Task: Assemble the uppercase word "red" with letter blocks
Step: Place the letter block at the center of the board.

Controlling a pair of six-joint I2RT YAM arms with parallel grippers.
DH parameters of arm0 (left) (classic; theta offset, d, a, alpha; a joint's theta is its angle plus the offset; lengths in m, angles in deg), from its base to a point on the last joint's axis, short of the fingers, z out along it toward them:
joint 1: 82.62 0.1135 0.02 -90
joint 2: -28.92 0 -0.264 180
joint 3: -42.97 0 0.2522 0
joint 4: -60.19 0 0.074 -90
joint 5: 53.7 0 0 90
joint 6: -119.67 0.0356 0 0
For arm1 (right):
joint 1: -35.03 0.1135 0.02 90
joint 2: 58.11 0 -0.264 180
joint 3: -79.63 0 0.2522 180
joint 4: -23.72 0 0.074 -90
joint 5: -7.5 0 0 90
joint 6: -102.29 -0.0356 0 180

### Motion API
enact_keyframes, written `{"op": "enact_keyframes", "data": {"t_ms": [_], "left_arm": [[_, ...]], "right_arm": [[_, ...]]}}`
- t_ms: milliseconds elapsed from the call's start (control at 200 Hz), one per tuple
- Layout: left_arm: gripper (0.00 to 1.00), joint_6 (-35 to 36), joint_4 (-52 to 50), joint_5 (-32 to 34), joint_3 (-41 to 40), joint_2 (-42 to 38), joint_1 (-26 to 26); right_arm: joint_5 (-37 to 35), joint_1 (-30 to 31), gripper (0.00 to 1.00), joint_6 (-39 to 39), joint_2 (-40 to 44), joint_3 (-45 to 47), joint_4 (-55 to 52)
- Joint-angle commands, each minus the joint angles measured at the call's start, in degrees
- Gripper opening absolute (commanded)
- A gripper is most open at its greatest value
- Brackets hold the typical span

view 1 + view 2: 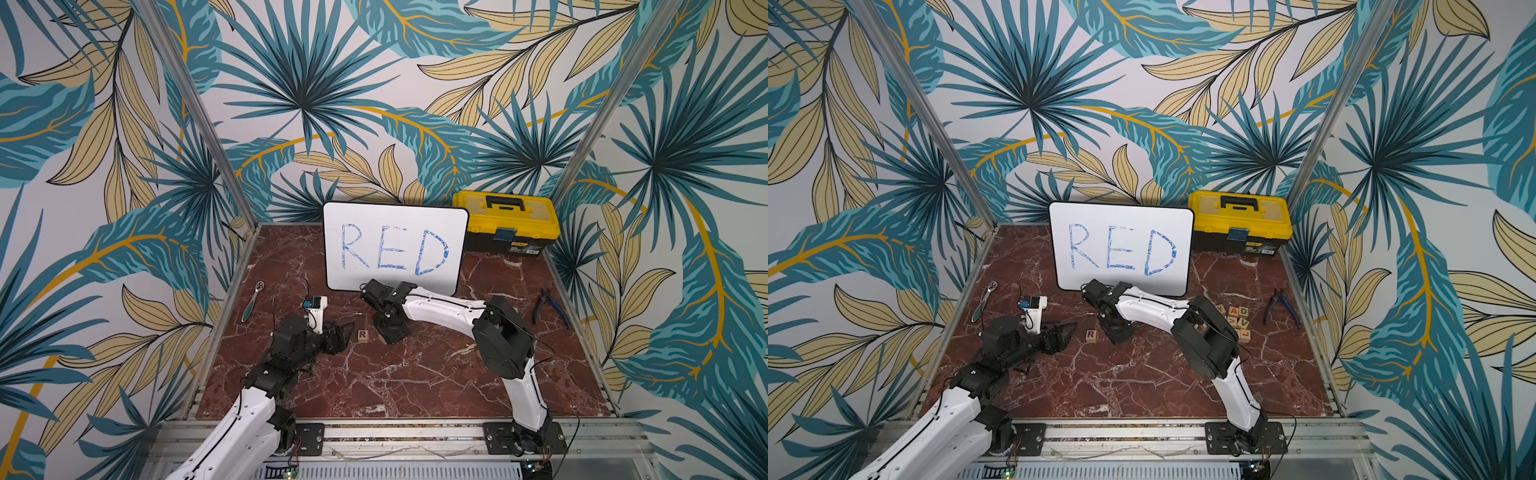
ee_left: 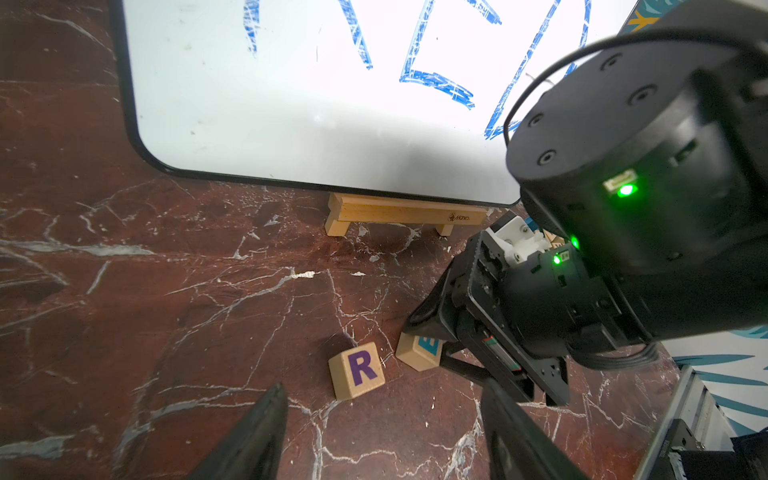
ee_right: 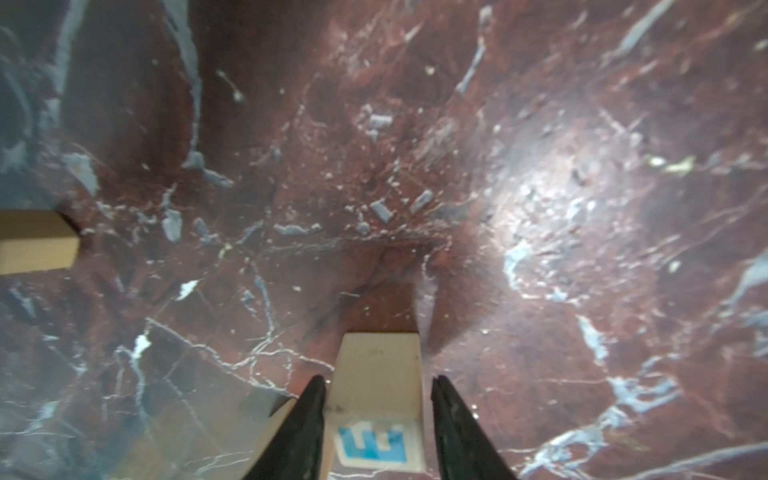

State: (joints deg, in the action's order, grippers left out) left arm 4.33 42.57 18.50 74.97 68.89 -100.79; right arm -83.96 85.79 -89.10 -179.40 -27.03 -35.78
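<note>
- Pale wood tells you where things stand: the R block lies on the red marble table in front of the whiteboard. The E block is just beside it, not touching and turned a little askew.
- You are on the second letter, setting E down. The right gripper brackets the E block, with one finger against it and a dark sliver at the other. It is letting go of the block.
- The left gripper hovers near R on the far side from E, jaws spread and empty.
- Next, by my judgement, E must be squared up against R. After that the right arm should reach for D.
- In a top view the spare blocks show beyond the right arm, with the D block among them. The left wrist view has only a bit of them.
- E's blue letter shows only in the wrist views. In both top views the right gripper hides nearly all of that block.
</note>
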Motion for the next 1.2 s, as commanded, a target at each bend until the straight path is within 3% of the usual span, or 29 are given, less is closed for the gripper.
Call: {"op": "enact_keyframes", "data": {"t_ms": [0,270,431,626,856,1006,1197], "left_arm": [[0.74,0.2,0.8,0.4,-1.4,-0.4,-0.2],[0.74,0.2,0.8,0.5,-1.4,-0.5,-0.1],[0.74,0.1,0.5,1.0,-1.5,-0.9,-0.1],[0.74,0.5,0.5,0.8,-1.1,0.2,-0.1],[0.74,0.2,0.6,2.6,-1.9,-1.7,-0.2],[0.74,0.3,0.5,2.4,-1.6,-1.1,-0.2],[0.74,0.3,0.6,3.2,-1.6,-1.1,-0.1]], "right_arm": [[-0.4,-0.1,0.51,0.6,-0.5,0.9,0.7],[-4.5,-0.1,0.55,6.6,4.4,2.9,1.1],[-5.3,-0.2,0.53,18.8,8.8,5.4,0.4],[-0.6,0.0,0.50,52.3,13.9,6.7,3.0],[-6.3,0.2,0.51,82.0,16.0,8.3,0.3],[-7.9,0.6,0.51,88.3,11.7,5.0,-1.0],[-8.2,0.6,0.51,87.8,5.4,-0.9,-3.7]]}}
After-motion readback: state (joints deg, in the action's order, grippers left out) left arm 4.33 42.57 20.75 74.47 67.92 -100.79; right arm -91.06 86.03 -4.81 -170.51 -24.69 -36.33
